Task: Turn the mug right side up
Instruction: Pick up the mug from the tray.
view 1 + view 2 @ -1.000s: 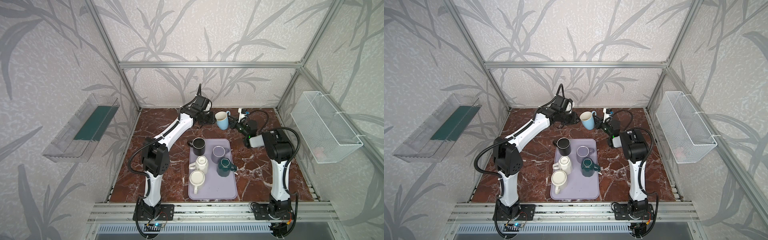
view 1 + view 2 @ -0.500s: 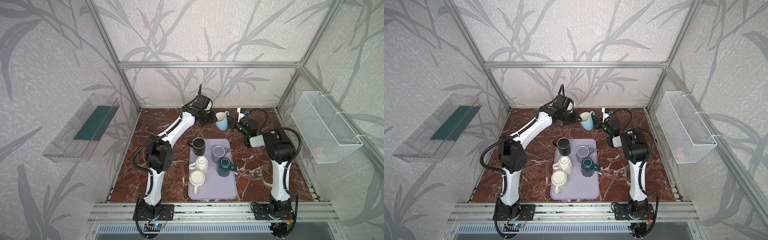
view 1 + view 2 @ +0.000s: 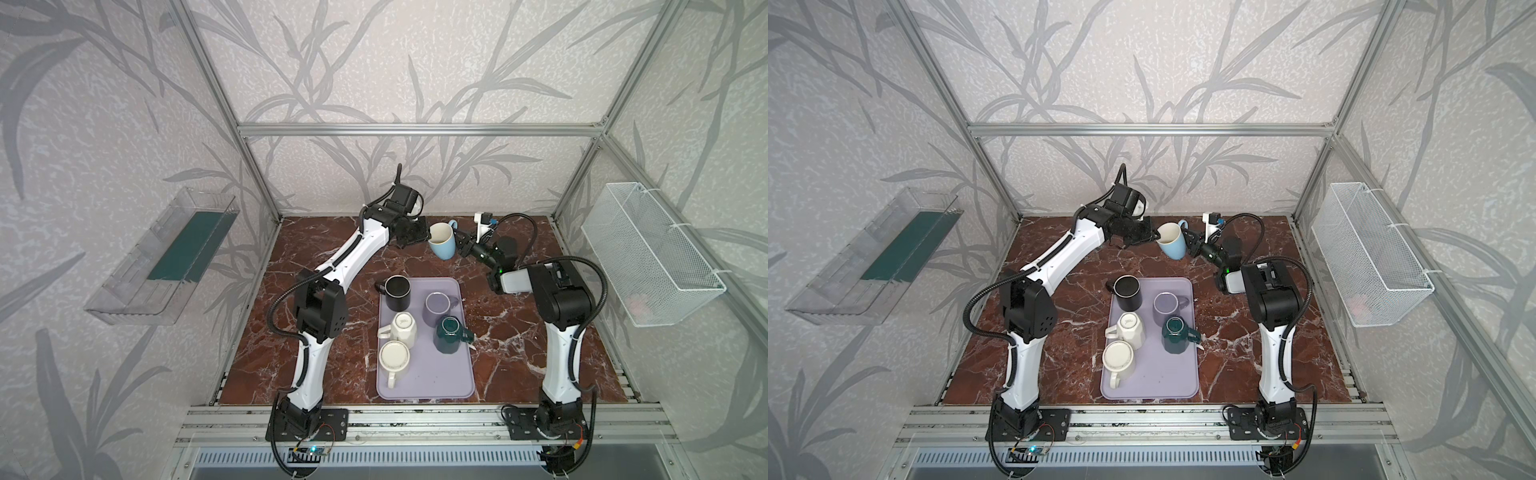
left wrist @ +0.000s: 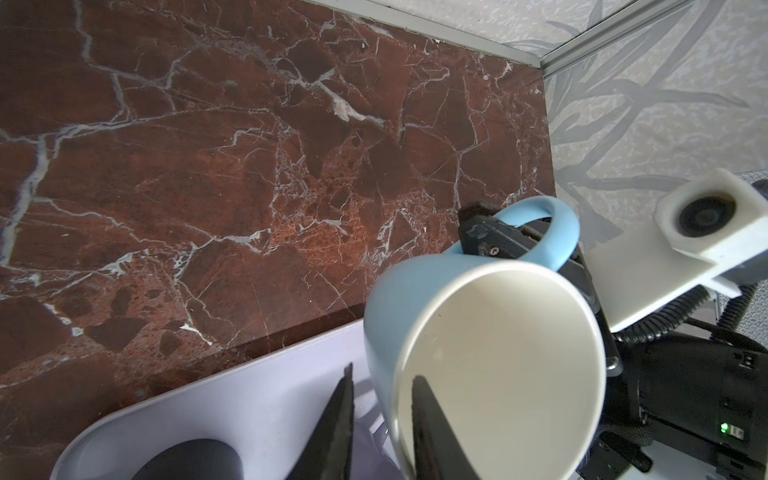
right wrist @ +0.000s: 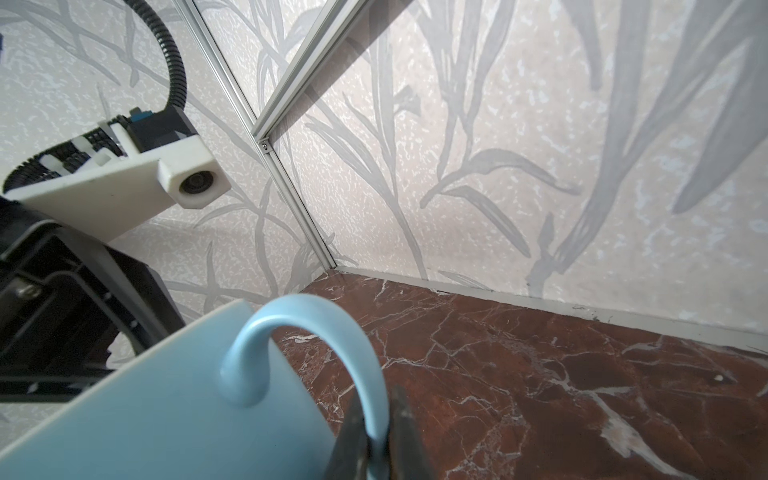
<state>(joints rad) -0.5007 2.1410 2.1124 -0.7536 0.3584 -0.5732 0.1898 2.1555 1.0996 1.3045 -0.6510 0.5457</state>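
Blue mug (image 3: 441,246) tilted in the air near the back wall, beyond the tray (image 3: 440,382), right gripper (image 5: 376,411) clamped on its handle, left gripper (image 4: 382,374) jaws apart astride the rim, seemingly not yet pinching it.

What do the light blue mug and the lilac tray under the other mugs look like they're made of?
Light blue mug: likely glazed ceramic; thick rim, smooth semi-gloss blue outside, cream inside.
Lilac tray: probably moulded plastic, matte to satin; rounded corners, raised lip, uniform colour.
Neither is certain from looks alone.
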